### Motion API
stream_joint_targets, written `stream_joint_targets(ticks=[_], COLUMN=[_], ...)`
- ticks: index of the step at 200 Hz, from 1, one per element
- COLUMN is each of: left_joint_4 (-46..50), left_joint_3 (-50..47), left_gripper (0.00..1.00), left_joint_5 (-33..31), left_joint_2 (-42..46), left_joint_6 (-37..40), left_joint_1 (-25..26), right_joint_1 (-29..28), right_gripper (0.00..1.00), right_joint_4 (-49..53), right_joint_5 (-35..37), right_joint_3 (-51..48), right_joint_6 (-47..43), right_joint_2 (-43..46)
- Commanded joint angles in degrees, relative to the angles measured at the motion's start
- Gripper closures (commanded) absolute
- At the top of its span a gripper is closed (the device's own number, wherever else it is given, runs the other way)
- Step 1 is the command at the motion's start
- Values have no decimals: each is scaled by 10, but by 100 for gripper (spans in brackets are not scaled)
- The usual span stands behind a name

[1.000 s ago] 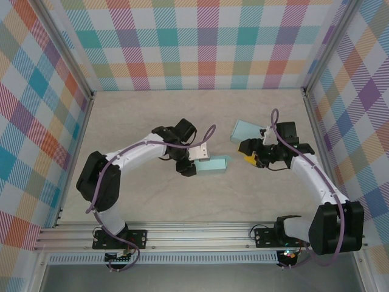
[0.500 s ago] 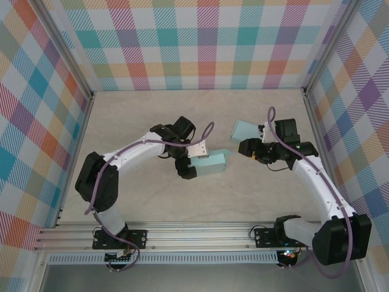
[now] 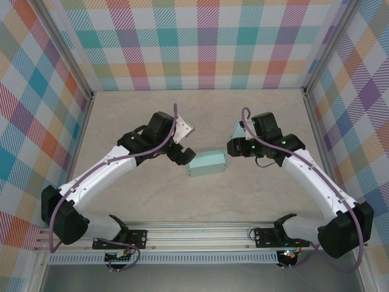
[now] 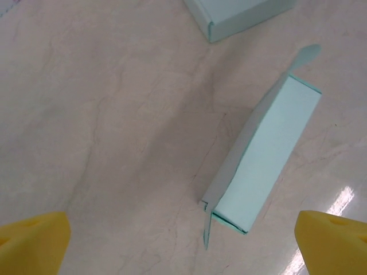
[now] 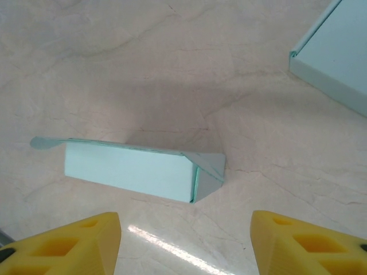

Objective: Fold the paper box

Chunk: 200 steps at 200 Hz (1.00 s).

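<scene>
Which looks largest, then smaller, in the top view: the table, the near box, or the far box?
Largest to smallest:
table
near box
far box
The right arm hides part of the far box, so its true size is unsure.

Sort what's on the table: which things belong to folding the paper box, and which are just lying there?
Job: mint paper box, end flaps loose; left gripper, open; right gripper, open.
Lying about: second mint paper box beyond it, untouched.
</scene>
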<state>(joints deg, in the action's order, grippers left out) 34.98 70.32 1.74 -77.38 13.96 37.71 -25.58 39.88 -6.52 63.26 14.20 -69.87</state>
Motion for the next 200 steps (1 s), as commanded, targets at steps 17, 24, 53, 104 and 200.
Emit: stream_joint_targets(ticks=[17, 24, 53, 104, 200], left_joint_4=[-7, -15, -64, -67, -54], left_joint_3=[-64, -76, -121, -106, -75], left_gripper=[0, 4, 20, 30, 54], left_joint_5=[-14, -15, 1, -3, -34], left_joint_2=[12, 19, 50, 22, -31], left_joint_6=[-223, -232, -248, -222, -220], left_joint_1=[-4, -3, -3, 4, 31], right_joint_1=[-20, -22, -26, -32, -48], right_gripper=[42, 42, 43, 47, 57], right_joint_4=[-5, -7, -14, -18, -14], right_joint_5=[32, 34, 34, 29, 32], right_joint_3=[23, 23, 31, 49, 48], right_joint_6=[-50, -53, -63, -74, -67], right_joint_2=[-38, -45, -75, -114, -149])
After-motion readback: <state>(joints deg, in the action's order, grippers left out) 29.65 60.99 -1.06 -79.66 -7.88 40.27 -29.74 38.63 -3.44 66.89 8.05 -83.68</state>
